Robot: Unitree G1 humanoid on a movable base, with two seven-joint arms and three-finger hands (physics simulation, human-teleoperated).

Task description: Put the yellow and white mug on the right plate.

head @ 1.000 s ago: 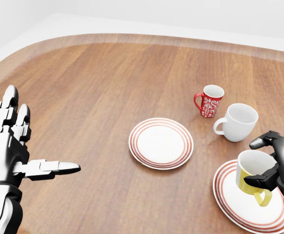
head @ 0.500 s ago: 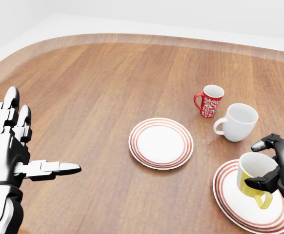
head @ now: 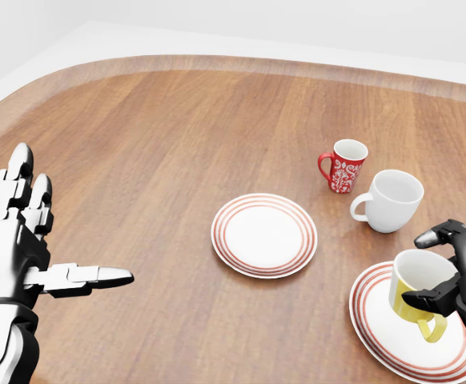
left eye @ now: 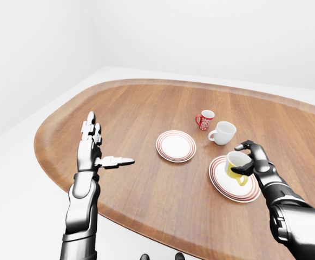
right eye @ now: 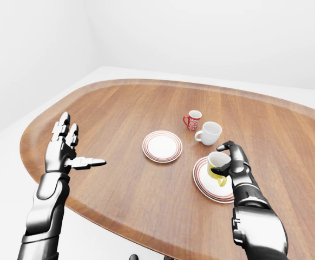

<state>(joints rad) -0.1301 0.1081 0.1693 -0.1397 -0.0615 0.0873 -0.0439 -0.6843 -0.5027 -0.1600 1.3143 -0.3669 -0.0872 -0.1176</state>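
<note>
The yellow and white mug (head: 413, 290) is tilted, its yellow handle toward the bottom of the head view, just over the right plate (head: 372, 326), a white plate with red rings. My right hand (head: 430, 269) is shut on the mug, with one finger over its rim and the thumb on its side. Whether the mug's base touches the plate I cannot tell. At the left of the head view my left hand (head: 66, 230) hovers over the table, open, fingers spread and holding nothing.
A second red-ringed plate (head: 263, 234) lies mid-table. A red patterned mug (head: 345, 166) and a plain white mug (head: 393, 200) stand just above the right plate in the head view. The wooden table's curved edge (left eye: 54, 179) runs along the left.
My right hand has sunk slightly with the mug toward the right plate. The left hand has hardly moved.
</note>
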